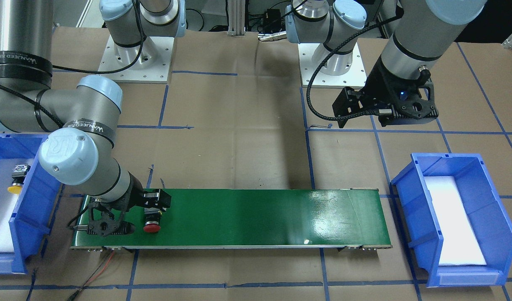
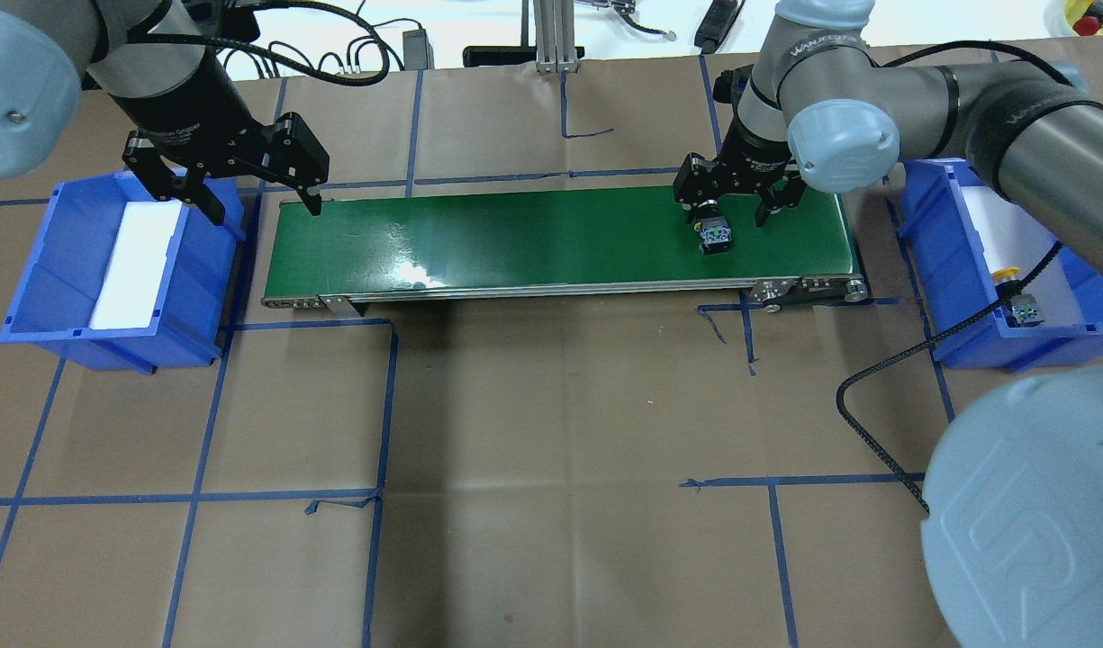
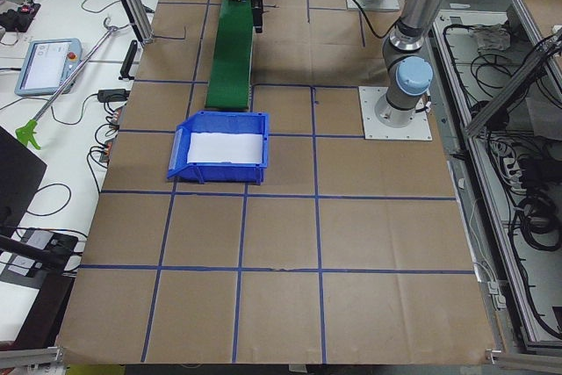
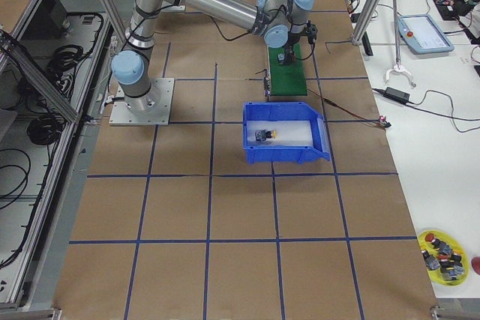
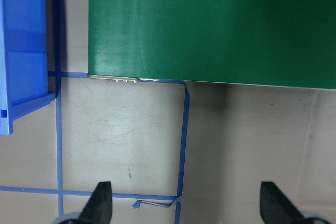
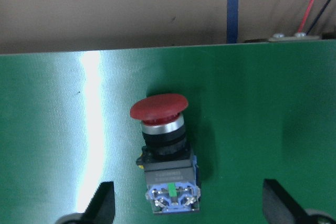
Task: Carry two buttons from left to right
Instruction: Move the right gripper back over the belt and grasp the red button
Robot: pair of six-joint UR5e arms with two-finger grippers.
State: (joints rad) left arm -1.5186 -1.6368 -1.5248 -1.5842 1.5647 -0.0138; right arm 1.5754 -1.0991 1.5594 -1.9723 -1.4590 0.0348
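1. The red button (image 6: 164,150) lies on its side near the right end of the belt (image 2: 533,238). Its cap points to the belt edge away from the robot.
2. The right tool (image 2: 731,214) hangs over it, fingers spread on either side of the grey block and clear of it.
3. The button is probably light and rigid. The domed cap looks smooth and likely to slip, and the round body could roll. The best hold looks to be across the block's flat sides.
4. The yellow button (image 4: 264,136) lies inside the right bin (image 4: 285,154).
5. The left tool (image 2: 265,211) is apart and empty, above the bare table on the robot's side of the belt, near its left end. The left bin (image 2: 51,270) holds only a white pad (image 2: 137,261).
6. Count: two buttons on the belt and in the bins (one red, one yellow), two bins, one belt.
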